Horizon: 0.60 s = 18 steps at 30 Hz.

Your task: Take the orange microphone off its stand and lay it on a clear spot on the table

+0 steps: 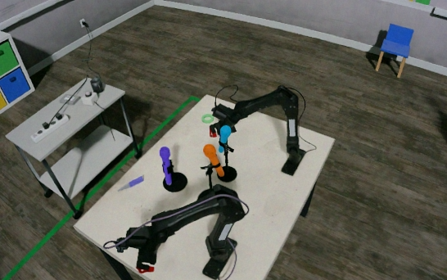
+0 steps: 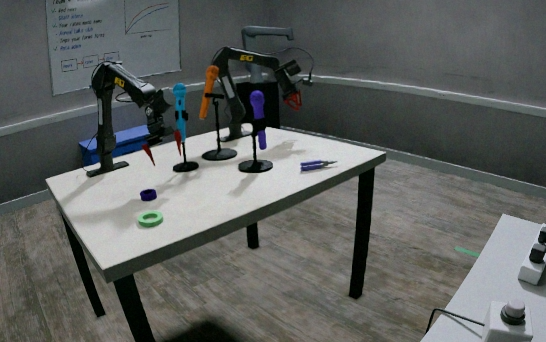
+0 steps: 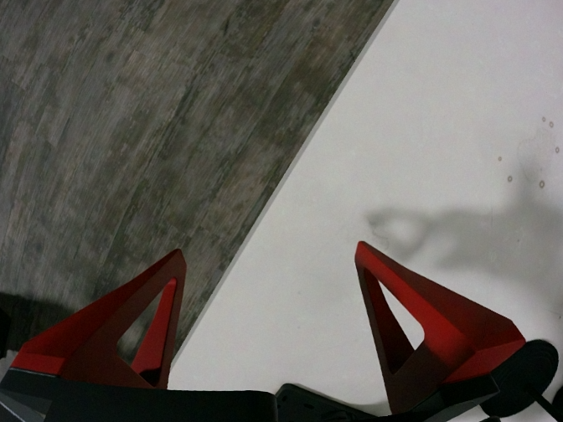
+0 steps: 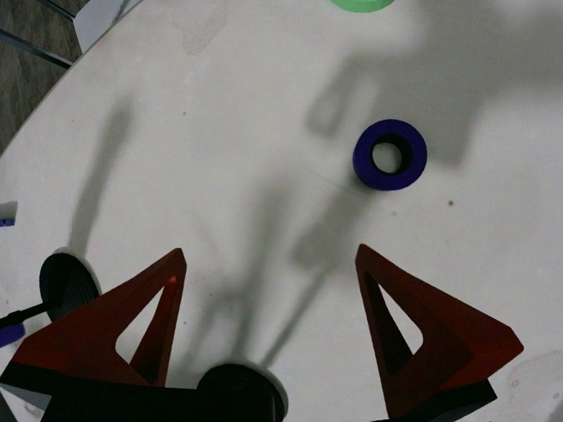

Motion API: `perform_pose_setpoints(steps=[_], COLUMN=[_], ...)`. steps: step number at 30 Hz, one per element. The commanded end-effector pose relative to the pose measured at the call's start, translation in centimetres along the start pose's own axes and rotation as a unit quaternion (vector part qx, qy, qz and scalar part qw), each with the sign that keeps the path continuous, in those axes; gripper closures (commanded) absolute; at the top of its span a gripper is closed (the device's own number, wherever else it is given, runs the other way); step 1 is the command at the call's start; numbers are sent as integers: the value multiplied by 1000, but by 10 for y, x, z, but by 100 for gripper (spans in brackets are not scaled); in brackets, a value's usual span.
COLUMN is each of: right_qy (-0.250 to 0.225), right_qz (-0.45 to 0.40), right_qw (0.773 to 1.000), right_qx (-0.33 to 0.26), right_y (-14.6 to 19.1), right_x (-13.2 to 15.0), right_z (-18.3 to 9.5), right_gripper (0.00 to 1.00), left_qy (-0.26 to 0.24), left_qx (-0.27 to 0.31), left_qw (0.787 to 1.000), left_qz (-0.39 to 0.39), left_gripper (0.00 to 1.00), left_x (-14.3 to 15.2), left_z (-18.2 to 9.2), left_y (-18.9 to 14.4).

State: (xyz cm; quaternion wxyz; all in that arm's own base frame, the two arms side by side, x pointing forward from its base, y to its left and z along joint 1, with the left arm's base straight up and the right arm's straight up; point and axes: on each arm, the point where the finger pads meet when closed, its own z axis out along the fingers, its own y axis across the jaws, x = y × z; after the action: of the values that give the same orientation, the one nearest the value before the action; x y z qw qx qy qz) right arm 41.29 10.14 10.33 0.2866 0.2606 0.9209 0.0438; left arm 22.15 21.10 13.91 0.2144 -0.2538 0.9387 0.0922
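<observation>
The orange microphone (image 1: 214, 160) (image 2: 208, 92) sits tilted in the holder of its upright stand (image 2: 219, 154). The cyan microphone (image 1: 225, 134) (image 2: 179, 107) is in its stand (image 1: 227, 174) (image 2: 185, 166). The purple microphone (image 1: 165, 157) (image 2: 256, 105) (image 4: 11, 334) is in its stand (image 1: 175, 182) (image 2: 255, 166) (image 4: 65, 290). All three stands are upright. My left gripper (image 2: 294, 101) (image 3: 270, 254) is open and empty above the table's near end in the top view. My right gripper (image 2: 166, 159) (image 4: 271, 254) is open and empty beside the cyan microphone, without a visible grip on it. The left arm partly hides the orange microphone's base in the top view.
A dark purple ring (image 2: 148, 198) (image 4: 362, 156) and a green ring (image 1: 208, 122) (image 2: 150, 224) (image 4: 362, 5) lie on the table beyond the right gripper. A purple-handled screwdriver lies near the table's long edge, beside the purple microphone's stand.
</observation>
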Motion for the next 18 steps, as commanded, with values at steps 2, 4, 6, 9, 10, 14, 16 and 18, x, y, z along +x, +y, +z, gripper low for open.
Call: perform_pose_setpoints(steps=[2,4,6,9,10,14,16,18], right_qy=[-11,-11,-11,-11,-11,-11,-11,-14], right_qz=[2,2,2,2,2,2,2,1], right_qw=[1000,1000,1000,1000,1000,1000,1000,1000], right_qx=[-9,-9,-9,-9,-9,-9,-9,-6], right_y=[5,5,5,5,5,5,5,4], right_x=[-7,-7,-7,-7,-7,-7,-7,-9], right_z=[-6,-6,-6,-6,-6,-6,-6,-7], right_gripper=[0,0,0,0,0,0,0,0], left_qy=[-13,-13,-13,-13,-13,-13,-13,-27], left_qx=[-2,-2,-2,-2,-2,-2,-2,-4], left_qw=[1000,1000,1000,1000,1000,1000,1000,1000], left_qz=[-1,-1,-1,-1,-1,-1,-1,0], left_gripper=[0,0,0,0,0,0,0,0], left_x=[-7,-7,-7,-7,-7,-7,-7,-13], left_z=[-5,-5,-5,-5,-5,-5,-5,-10], left_y=[1,1,1,1,1,1,1,2])
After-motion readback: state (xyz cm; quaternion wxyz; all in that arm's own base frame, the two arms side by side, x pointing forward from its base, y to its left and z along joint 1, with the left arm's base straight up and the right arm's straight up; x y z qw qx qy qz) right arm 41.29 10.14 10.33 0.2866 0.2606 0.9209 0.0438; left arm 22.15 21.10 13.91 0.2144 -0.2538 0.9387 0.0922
